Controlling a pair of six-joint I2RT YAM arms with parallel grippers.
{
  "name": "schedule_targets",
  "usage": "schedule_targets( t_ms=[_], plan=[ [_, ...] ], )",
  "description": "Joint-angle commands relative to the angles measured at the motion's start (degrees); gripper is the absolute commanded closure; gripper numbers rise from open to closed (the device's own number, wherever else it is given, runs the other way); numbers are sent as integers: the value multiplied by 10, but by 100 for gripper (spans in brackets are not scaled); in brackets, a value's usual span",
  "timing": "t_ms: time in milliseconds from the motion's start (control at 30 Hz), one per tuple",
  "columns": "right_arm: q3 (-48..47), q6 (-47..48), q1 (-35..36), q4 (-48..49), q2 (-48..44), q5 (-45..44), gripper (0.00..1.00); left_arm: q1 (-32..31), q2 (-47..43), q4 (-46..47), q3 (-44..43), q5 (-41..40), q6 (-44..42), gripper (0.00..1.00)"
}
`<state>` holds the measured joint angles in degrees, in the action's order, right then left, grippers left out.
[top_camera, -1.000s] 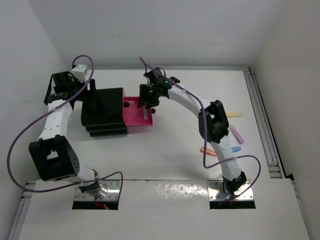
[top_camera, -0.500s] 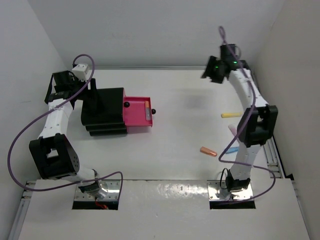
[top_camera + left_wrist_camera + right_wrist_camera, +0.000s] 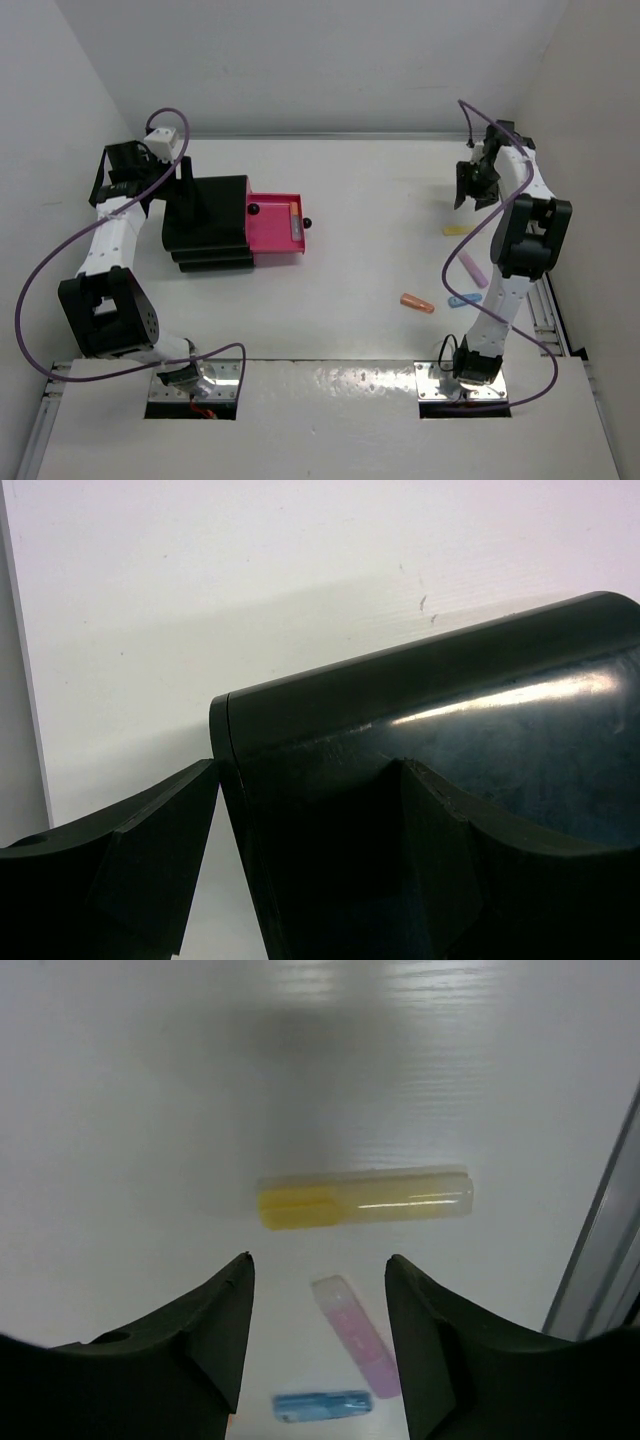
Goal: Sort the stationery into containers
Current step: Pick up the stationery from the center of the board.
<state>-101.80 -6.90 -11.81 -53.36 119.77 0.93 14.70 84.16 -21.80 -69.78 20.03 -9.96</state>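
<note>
- Stationery lay in two places on the white table (image 3: 380,190): four highlighters loose at the right side, and one slim item (image 3: 294,221) inside an open pink drawer (image 3: 272,236).
- The yellow highlighter (image 3: 360,1198) lay farthest back of the four, with the pink highlighter (image 3: 358,1348) nearer the arm bases and the light-blue highlighter (image 3: 322,1405) nearer again.
- The orange highlighter (image 3: 417,302) lay just left of the light-blue one, apart from it.
- The right gripper (image 3: 318,1260) hung above the yellow highlighter with its jaws spread wide and nothing held between them; the wrist view showed the pink and light-blue highlighters on the table between the fingers.
- The black stepped box (image 3: 205,225) stood at the left of the table, and the pink drawer was pulled out from it toward the right.
- A round black knob (image 3: 307,222) showed at the drawer's front, and a second knob (image 3: 253,209) sat at the box's edge above the drawer.
- The slim item lay lengthwise near the drawer's front wall; its colour was too small to tell.
- The left gripper (image 3: 300,880) sat at the back of the box with its fingers spread wide, one outside the box's edge and one over its glossy black top.
- Whether those fingers pressed on the box could not be told.
</note>
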Motion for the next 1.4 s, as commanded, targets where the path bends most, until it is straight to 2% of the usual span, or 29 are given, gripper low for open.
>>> schedule_targets(
  t_ms=[0,33,67,167,267,467,733,967,1167,1200,1233,1300,1367],
  plan=[
    [18,255,-2,32,-30,104,46,-16,36,-122,19,-3,-31,21],
    [12,314,-1,11,-28,123,47,-16,39,-133,18,10,-38,21],
    [10,432,1,-3,-21,135,48,-17,40,-137,16,12,-44,21],
    [34,603,0,-9,-25,139,48,-17,42,-138,19,22,-49,21],
    [50,727,-8,-15,-26,142,47,-17,42,-135,18,21,-49,21],
    [45,897,-14,-58,11,133,43,-16,37,-138,21,23,-54,20],
    [35,945,4,-28,64,110,41,-17,36,-141,18,17,-57,21],
    [105,1003,26,3,63,75,44,-16,32,-144,21,9,-58,21],
    [64,978,44,-31,89,63,70,-16,36,-141,20,8,-55,21],
    [56,959,49,-39,92,62,81,-16,37,-140,20,10,-54,21],
    [36,948,57,-59,97,65,85,-16,37,-139,20,9,-54,20],
    [17,884,76,-60,96,90,98,-18,37,-139,20,8,-53,21],
    [-11,808,94,-66,89,110,100,-17,36,-136,25,10,-51,20]
  ],
)
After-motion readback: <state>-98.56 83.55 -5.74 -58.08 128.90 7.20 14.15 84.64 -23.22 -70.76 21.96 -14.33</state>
